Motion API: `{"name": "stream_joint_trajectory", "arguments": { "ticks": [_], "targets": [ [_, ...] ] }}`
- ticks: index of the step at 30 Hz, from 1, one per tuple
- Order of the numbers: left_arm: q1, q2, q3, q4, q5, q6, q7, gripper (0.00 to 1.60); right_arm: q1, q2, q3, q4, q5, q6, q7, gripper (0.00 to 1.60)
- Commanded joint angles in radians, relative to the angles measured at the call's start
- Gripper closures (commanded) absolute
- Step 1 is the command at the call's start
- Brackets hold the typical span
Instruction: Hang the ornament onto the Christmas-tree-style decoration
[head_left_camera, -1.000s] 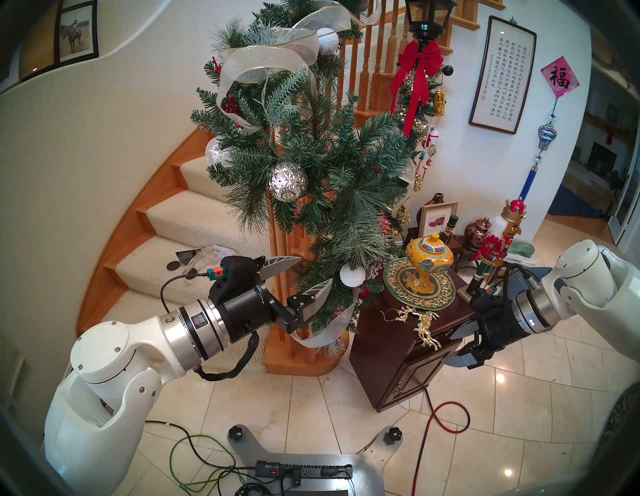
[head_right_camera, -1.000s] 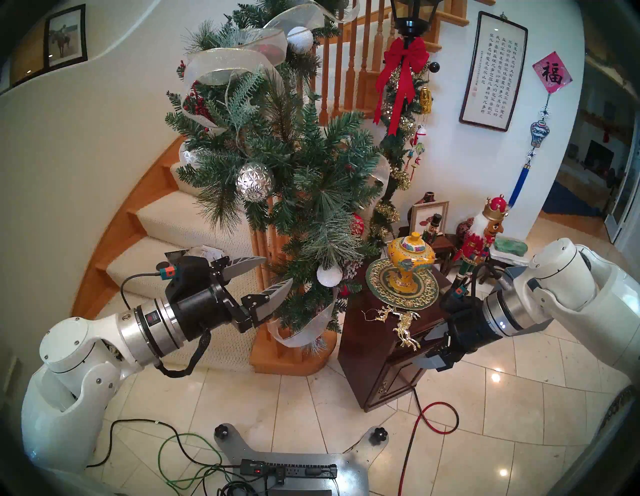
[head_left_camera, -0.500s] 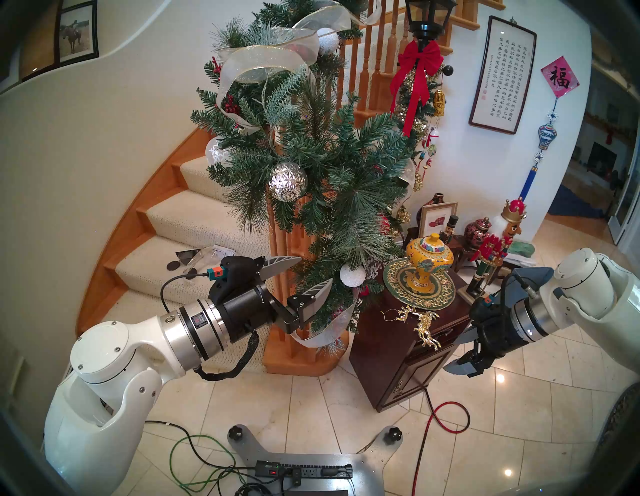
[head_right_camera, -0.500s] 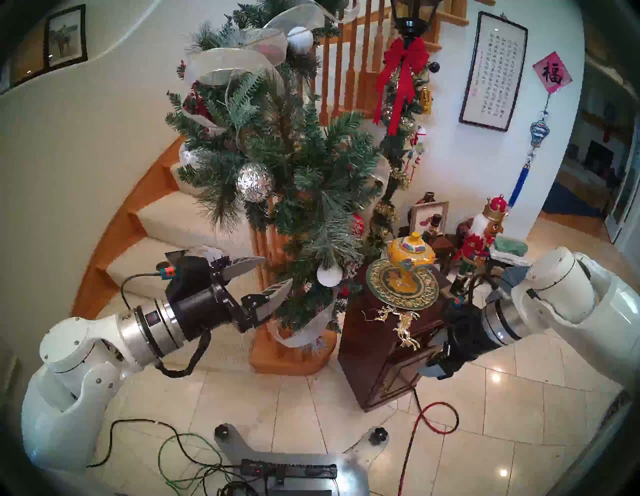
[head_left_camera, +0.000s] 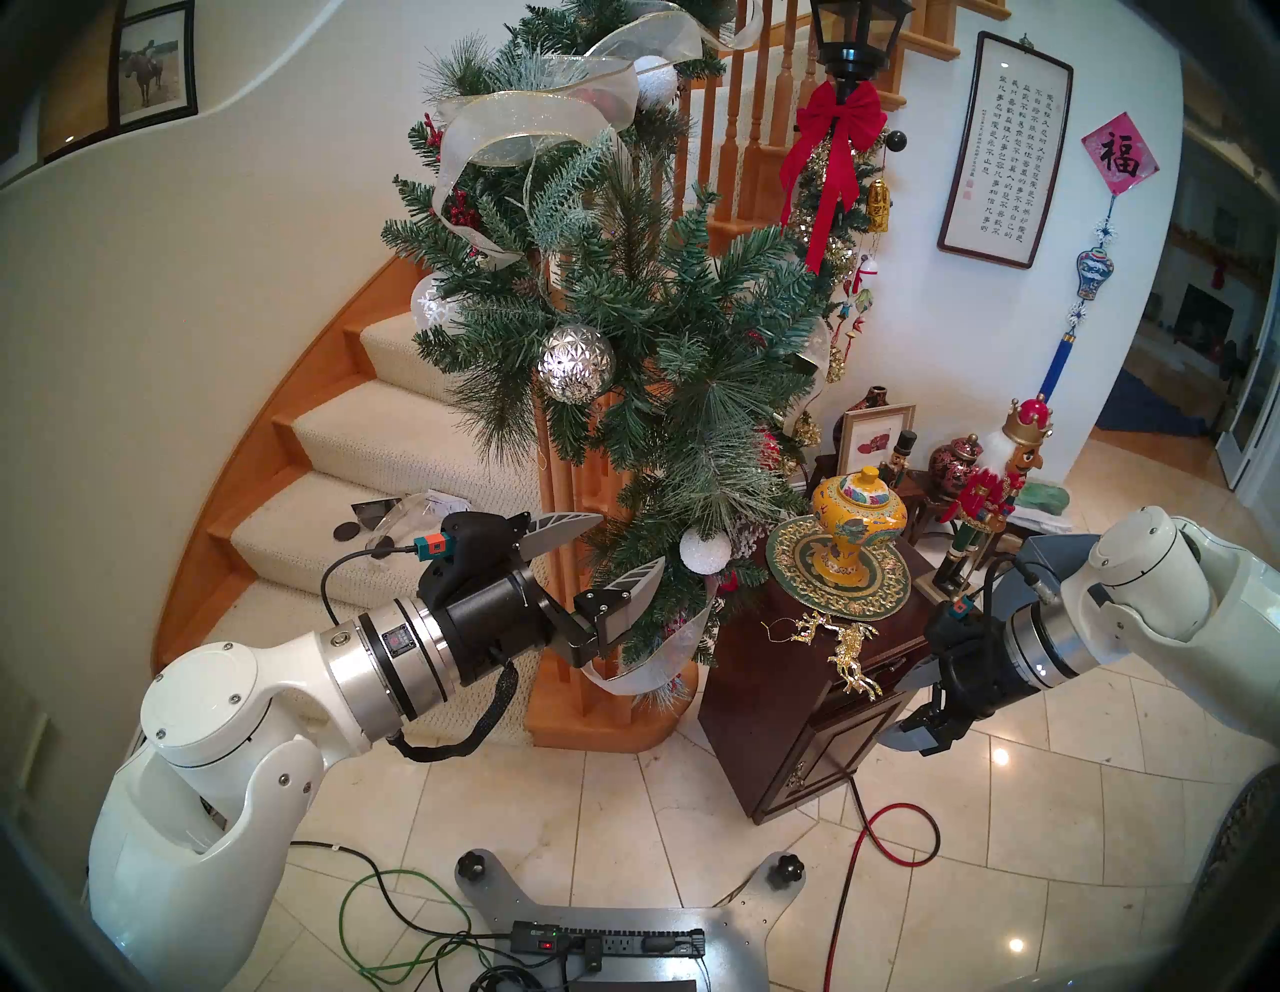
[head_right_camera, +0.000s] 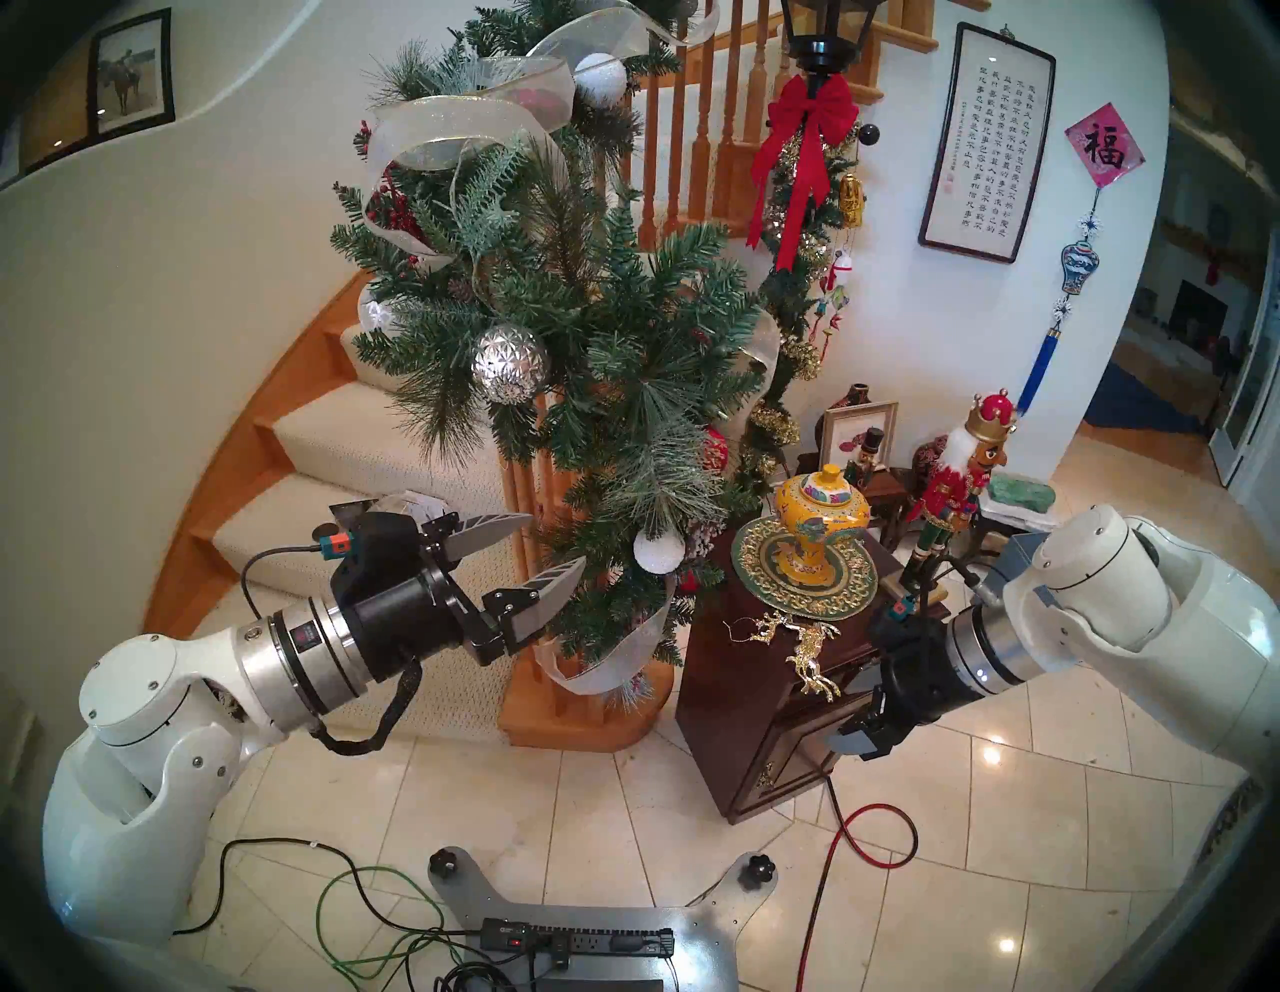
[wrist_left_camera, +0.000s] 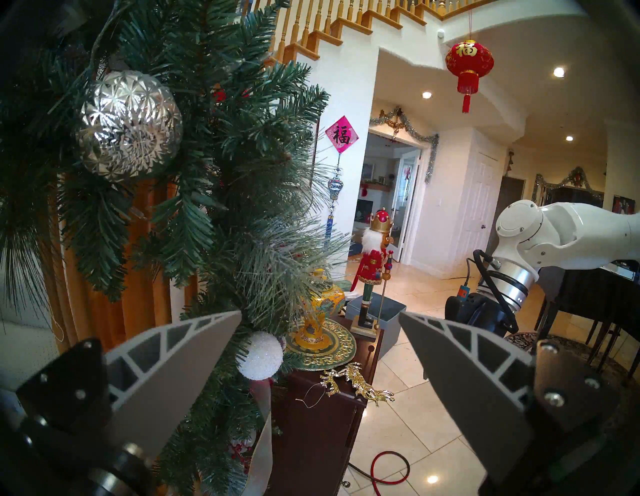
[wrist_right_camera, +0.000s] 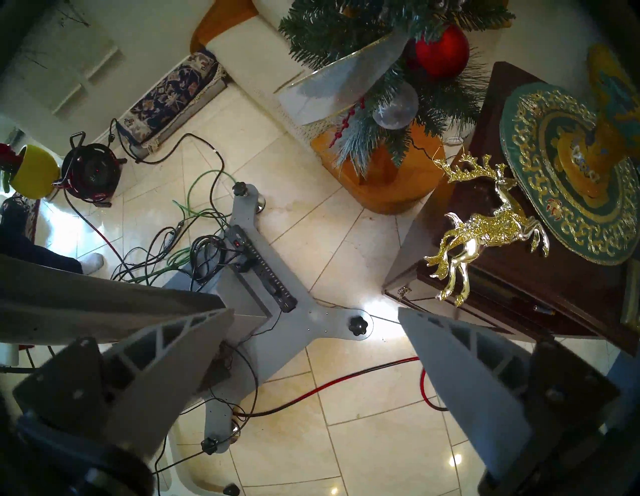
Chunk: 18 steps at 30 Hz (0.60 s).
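The gold reindeer ornament (head_left_camera: 846, 650) lies on the dark wood cabinet (head_left_camera: 783, 727), its hind legs hanging over the front edge and its thin string loop to the left. It also shows in the right wrist view (wrist_right_camera: 485, 235) and the left wrist view (wrist_left_camera: 356, 381). The big green pine garland (head_left_camera: 658, 346) with sheer ribbon hangs down the stair post. My left gripper (head_left_camera: 627, 544) is open and empty, its fingers at the garland's lower needles. My right gripper (head_left_camera: 897, 710) is open and empty, just right of the ornament's hanging end.
A yellow lidded jar (head_left_camera: 859, 526) on a green-gold mat and a nutcracker (head_left_camera: 983, 499) stand behind the ornament. A faceted silver ball (head_left_camera: 576, 364) and a white snowy ball (head_left_camera: 705, 551) hang in the garland. A red cable (head_left_camera: 900, 831) and my base plate (head_left_camera: 609, 942) are on the tiled floor.
My right arm has swung left and slightly down, bringing the open gripper closer to the cabinet's front and the ornament. The left arm and the ornament have not moved.
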Motion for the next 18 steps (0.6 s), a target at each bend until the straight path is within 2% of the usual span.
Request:
{"name": "stream_joint_trajectory", "arguments": {
  "ticks": [1,13,18],
  "targets": [
    [-0.001,0.000,-0.001,-0.006,0.000,-0.001,0.000,0.00,0.099,0.032,-0.054,-0.009,0.043,-0.011,-0.036,0.00],
    [-0.001,0.000,-0.001,-0.006,0.000,-0.001,0.000,0.00,0.211,0.016,-0.174,-0.008,0.082,0.031,-0.129,0.00],
    [-0.001,0.000,-0.001,-0.006,0.000,-0.001,0.000,0.00,0.268,-0.028,-0.217,0.010,0.104,0.058,-0.163,0.00]
  ]
}}
